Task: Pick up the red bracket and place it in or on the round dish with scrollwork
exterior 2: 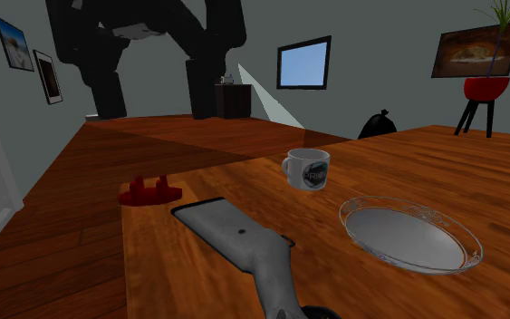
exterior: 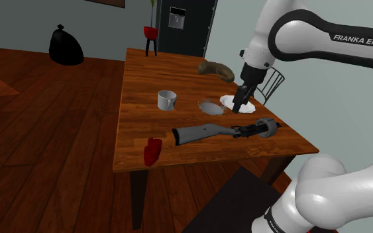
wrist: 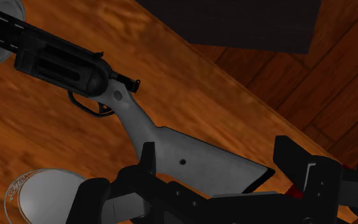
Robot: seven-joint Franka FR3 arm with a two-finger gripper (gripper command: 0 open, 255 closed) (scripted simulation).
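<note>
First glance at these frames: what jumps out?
A long gun with a grey stock lies across the table, along its near side in the shoulder view. The open gripper hangs over the table beside the round dish. The red bracket sits apart at the table's near corner, on the shoulder view's left.

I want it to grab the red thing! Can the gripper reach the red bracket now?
Probably yes. The red bracket stands alone near the table edge, nothing on it. The gun lies between, but the open gripper could likely pass over it.
</note>
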